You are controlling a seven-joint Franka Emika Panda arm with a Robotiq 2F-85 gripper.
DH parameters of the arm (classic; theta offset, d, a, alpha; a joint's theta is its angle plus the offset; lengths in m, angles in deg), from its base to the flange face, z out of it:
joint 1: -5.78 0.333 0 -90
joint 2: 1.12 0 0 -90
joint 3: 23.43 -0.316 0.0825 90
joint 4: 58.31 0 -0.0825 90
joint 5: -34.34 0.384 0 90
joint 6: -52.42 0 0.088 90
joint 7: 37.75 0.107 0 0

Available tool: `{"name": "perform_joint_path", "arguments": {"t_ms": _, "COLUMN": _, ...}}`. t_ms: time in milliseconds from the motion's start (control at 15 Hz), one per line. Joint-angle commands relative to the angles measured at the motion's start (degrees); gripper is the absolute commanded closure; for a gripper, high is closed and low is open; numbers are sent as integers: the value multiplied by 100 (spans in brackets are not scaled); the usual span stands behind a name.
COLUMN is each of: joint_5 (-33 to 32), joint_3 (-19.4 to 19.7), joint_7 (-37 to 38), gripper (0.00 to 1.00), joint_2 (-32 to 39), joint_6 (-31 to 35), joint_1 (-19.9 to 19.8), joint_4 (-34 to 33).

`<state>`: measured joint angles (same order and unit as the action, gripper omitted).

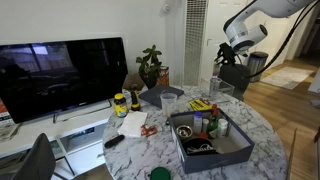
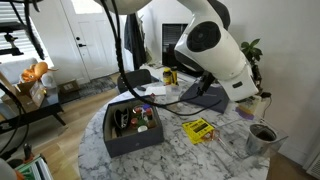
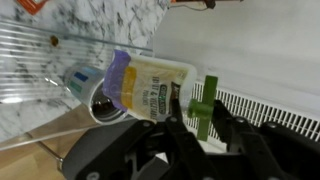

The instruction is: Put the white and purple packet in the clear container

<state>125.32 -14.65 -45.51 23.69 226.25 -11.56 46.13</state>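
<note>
Carrying packet (image 3: 150,85), clamped in claw (image 3: 180,106), seemingly just beside container (image 3: 40,65); next: centre over it, lower, release.

Both exterior views share the marble table (image 1: 150,150) (image 2: 230,150) from opposite sides; wrist view close.

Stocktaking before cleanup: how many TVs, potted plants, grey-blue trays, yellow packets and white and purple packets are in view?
TV: 1
Potted plant: 1
Grey-blue tray: 1
Yellow packet: 1
White and purple packet: 1
Total: 5
</note>
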Motion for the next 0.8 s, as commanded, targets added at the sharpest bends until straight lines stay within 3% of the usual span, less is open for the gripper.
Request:
{"name": "perform_joint_path", "arguments": {"t_ms": 0, "joint_5": 913, "joint_3": 78, "joint_7": -914, "gripper": 89, "joint_2": 575, "joint_6": 549, "joint_1": -115, "joint_4": -692}}
{"name": "perform_joint_path", "arguments": {"t_ms": 200, "joint_5": 861, "joint_3": 192, "joint_7": -968, "gripper": 89, "joint_2": 730, "joint_6": 789, "joint_1": -57, "joint_4": -496}}
{"name": "perform_joint_path", "arguments": {"t_ms": 400, "joint_5": 634, "joint_3": 107, "joint_7": -673, "gripper": 89, "joint_2": 627, "joint_6": 586, "joint_1": -108, "joint_4": 27}}
{"name": "perform_joint_path", "arguments": {"t_ms": 733, "joint_5": 987, "joint_3": 94, "joint_7": -550, "gripper": 89, "joint_2": 662, "joint_6": 455, "joint_1": -189, "joint_4": -55}}
